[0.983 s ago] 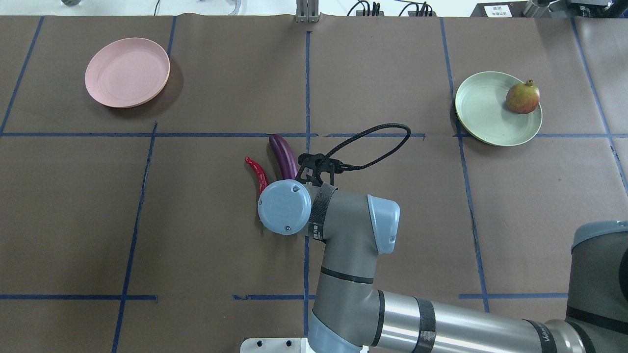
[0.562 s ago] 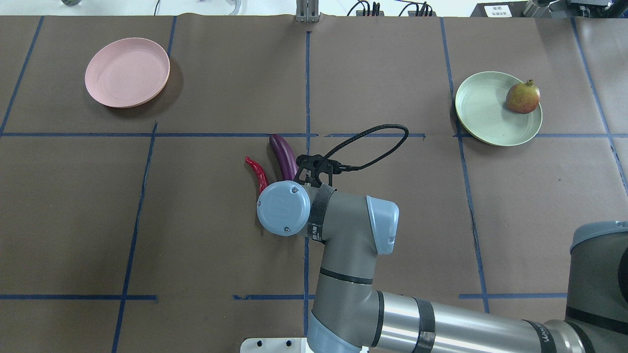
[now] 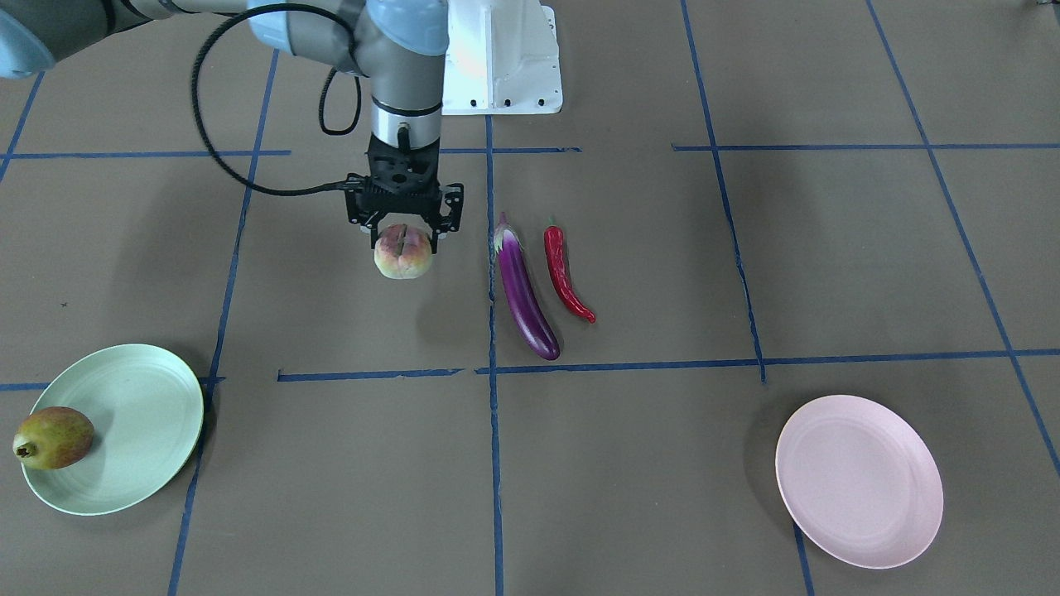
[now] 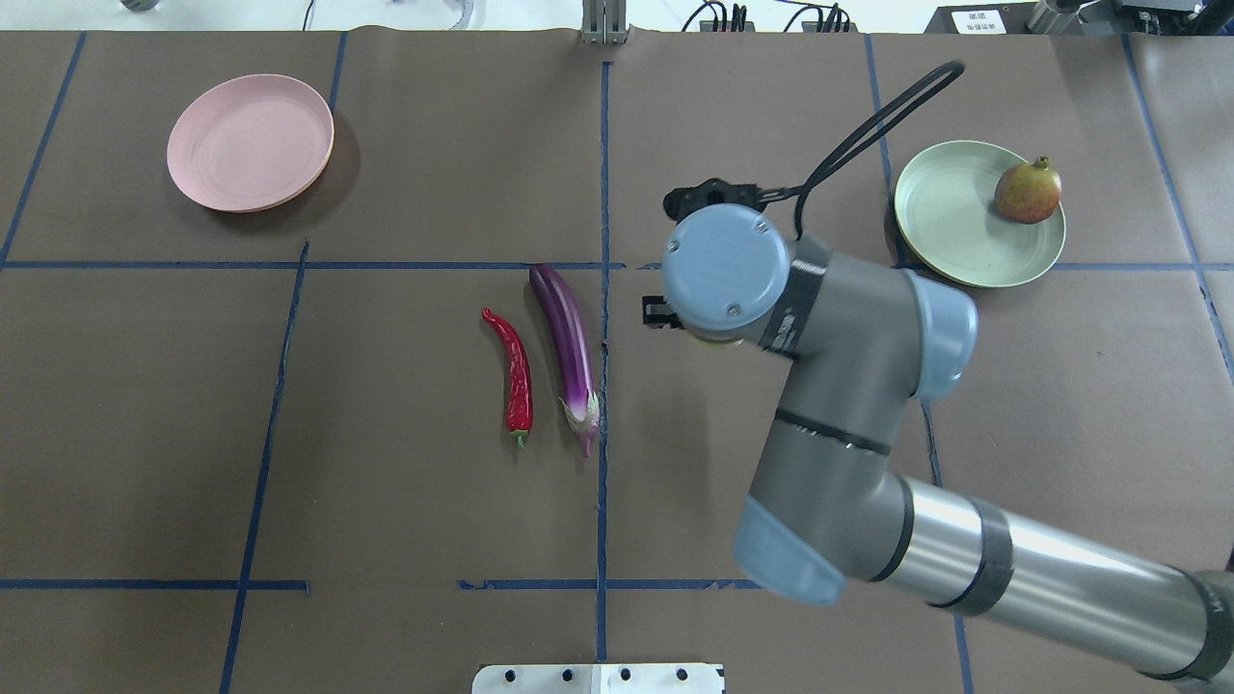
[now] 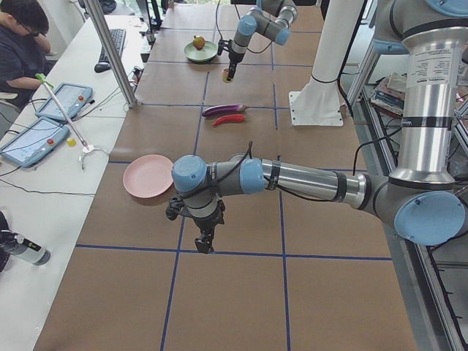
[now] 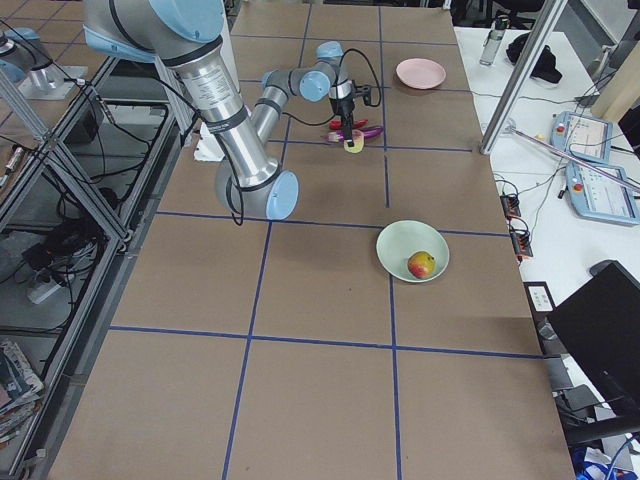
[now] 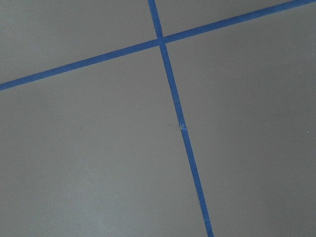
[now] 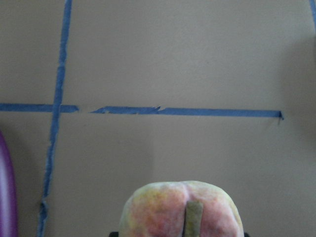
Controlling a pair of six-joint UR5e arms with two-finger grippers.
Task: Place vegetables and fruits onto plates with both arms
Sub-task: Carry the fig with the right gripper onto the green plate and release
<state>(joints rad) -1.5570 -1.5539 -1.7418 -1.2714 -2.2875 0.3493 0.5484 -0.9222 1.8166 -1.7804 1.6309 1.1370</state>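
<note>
My right gripper (image 3: 403,238) is shut on the pink-cream peach (image 3: 403,255) and holds it above the table; the peach fills the bottom of the right wrist view (image 8: 182,210). In the overhead view the wrist hides both. The purple eggplant (image 4: 569,352) and the red chili (image 4: 516,371) lie side by side at the table's middle, left of the gripper. The pomegranate (image 4: 1028,192) sits on the mint green plate (image 4: 950,212). The pink plate (image 4: 249,142) holds nothing. My left gripper (image 5: 203,243) hangs over bare table near the pink plate; I cannot tell whether it is open.
Blue tape lines cross the brown table cover. The white base block (image 3: 501,58) stands at the robot's edge. A black cable loop (image 4: 872,116) arches from the right wrist toward the green plate. An operator (image 5: 22,44) and tablets sit beyond the table's far side.
My right arm has swung right and away from the robot, off the eggplant and chili. Both now show in full. The plates and pomegranate have not moved.
</note>
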